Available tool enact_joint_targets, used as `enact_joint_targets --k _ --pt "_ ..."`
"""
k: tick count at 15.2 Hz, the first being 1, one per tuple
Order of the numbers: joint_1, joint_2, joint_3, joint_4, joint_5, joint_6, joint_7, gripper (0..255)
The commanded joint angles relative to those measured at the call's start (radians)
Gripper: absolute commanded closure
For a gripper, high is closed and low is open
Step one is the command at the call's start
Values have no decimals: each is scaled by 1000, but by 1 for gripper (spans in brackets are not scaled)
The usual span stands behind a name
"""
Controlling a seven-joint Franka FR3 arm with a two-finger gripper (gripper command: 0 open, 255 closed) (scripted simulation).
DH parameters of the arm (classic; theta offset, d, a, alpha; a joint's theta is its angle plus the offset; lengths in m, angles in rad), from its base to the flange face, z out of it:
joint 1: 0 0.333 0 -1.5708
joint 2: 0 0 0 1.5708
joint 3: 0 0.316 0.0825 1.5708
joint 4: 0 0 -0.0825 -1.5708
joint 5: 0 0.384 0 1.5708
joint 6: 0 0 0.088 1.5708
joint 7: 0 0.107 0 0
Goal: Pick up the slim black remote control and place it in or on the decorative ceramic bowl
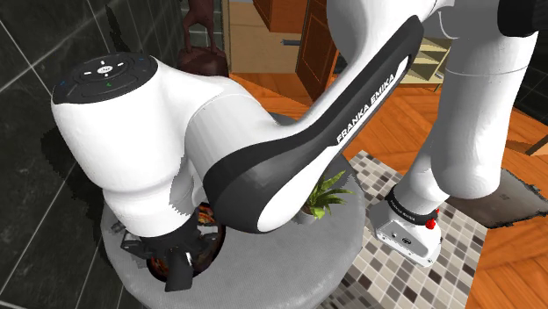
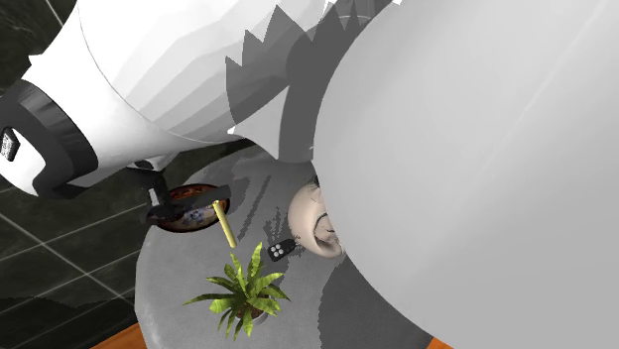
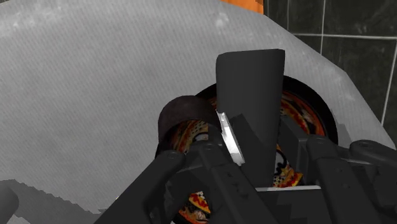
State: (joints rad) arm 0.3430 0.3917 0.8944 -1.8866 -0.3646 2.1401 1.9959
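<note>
Right now your end effector (image 3: 257,162) is pinching the slim black remote (image 3: 249,95) between its two black fingers. In the wrist view the remote stands up out of the grip as a smooth, matte slab with a rounded top and a thin bright strip along one long edge. Just past it lies the decorative bowl (image 3: 306,109): round, dark-rimmed, glossy inside, with a busy red, orange and white pattern. The bowl sits close to the rim of the round surface (image 3: 95,89), a finely speckled grey, on the side that borders the dark tiles (image 3: 331,38).

The shoulder view gives you the end effector (image 1: 178,263) low over the bowl (image 1: 207,213), with a spiky green plant (image 1: 325,195) further in on the surface; the white arm covers much there.

The second exterior view adds more. A thin yellow stick (image 2: 224,224) is touching or just beside the bowl (image 2: 190,210); you cannot tell which. Near it are a small black key fob (image 2: 280,251), a pale rounded vessel (image 2: 309,216) half behind the arm, and the plant (image 2: 243,290) close to the surface's edge.
</note>
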Motion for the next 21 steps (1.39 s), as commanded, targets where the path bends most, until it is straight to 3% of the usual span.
enact_joint_targets --k 1,6,7,12,16,21 --pt "-1 2 -4 -7 -3 5 2 255" --pt "-1 2 -3 -7 -3 5 2 255" --pt "-2 2 -4 -10 -3 7 2 0" --pt "-1 2 -3 -7 -3 5 2 0" --pt "-35 -65 38 47 65 -93 -42 0" --pt "-34 -65 38 47 65 -93 -42 0"
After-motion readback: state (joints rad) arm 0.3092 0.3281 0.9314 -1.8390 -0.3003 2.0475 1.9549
